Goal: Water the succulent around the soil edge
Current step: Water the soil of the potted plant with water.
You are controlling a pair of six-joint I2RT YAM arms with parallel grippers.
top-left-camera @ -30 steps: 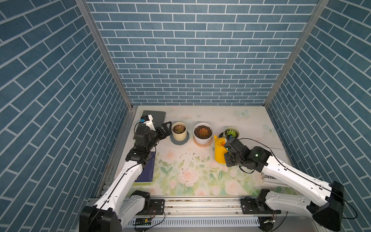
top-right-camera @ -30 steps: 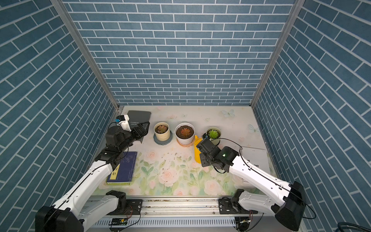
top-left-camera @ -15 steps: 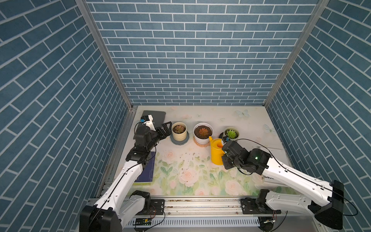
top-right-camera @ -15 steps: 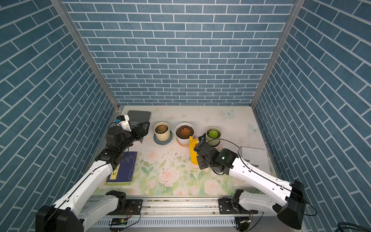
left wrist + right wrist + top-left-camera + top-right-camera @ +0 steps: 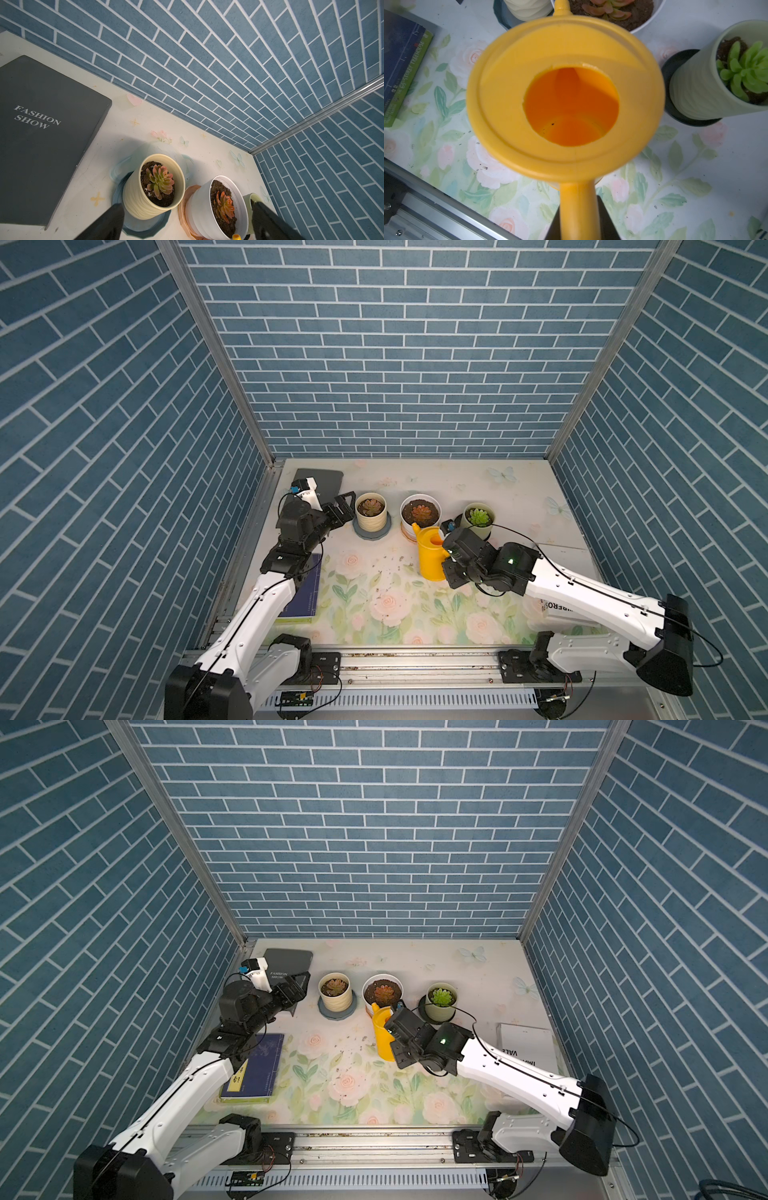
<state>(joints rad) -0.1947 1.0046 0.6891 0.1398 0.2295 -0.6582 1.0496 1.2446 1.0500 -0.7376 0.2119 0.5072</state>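
The work is at the carry step: the right gripper (image 5: 578, 225) is clamped tight on the handle of the yellow watering can (image 5: 430, 556), which it holds upright, with nothing poured yet. The spout tip (image 5: 414, 526) is at the near rim of the white pot (image 5: 420, 512), the plant to water. The succulent (image 5: 370, 507) sits in its white pot, right at the spout. Next, I judge, the can must bring the spout back right along the pot's edge, then tilt gently and circle the rim, missing the rosette. The right arm reaches low and forward, wrist level. The left gripper (image 5: 345, 506) is just beside the cream pot, jaws wide and empty.
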